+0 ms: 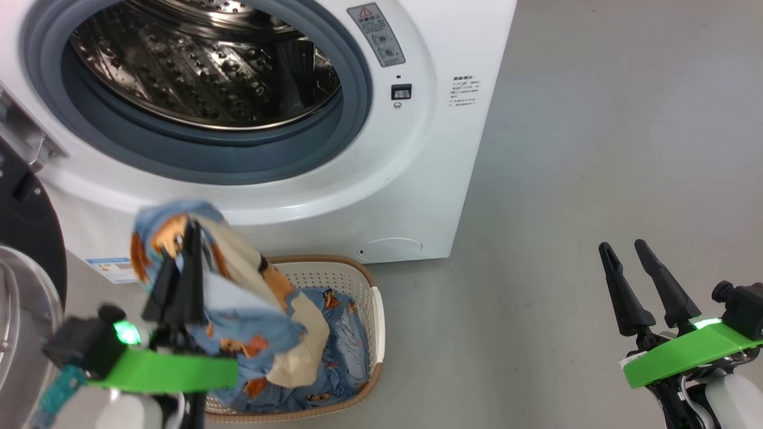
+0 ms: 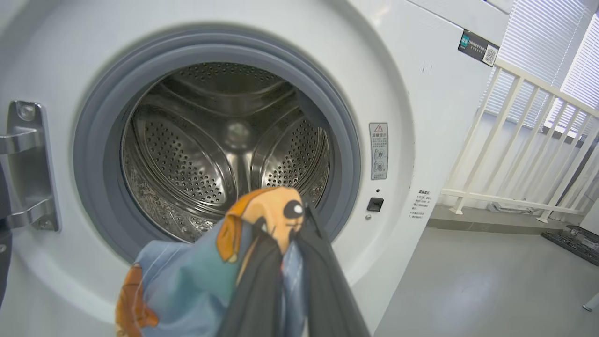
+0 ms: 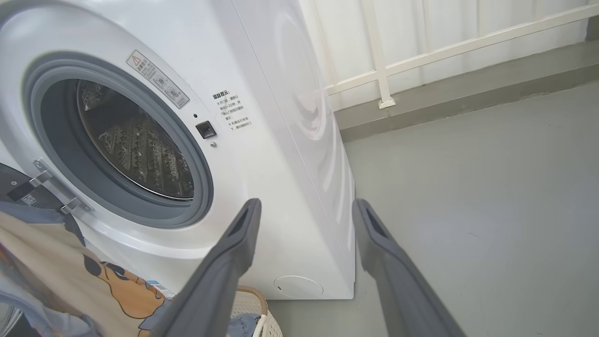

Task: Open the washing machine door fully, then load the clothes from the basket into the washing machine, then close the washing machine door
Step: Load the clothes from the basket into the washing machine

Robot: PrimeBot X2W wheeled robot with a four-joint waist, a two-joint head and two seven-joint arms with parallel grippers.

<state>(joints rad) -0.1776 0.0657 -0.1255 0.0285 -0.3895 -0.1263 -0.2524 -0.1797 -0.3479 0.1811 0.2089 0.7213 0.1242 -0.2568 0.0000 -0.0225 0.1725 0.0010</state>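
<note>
Big white washing machine fills twelve o'clock in the head view, steel drum wide open to us. The washing machine door is swung out at nine o'clock, black rim and glass bowl showing. At six o'clock the basket sits on the grey floor just before the washer, clothes lying inside. Left gripper, seven o'clock, fingers pressed together, pinching a light-blue garment that hangs above the basket, below the drum mouth. Right gripper, four o'clock, fingers spread, holding nothing
</note>
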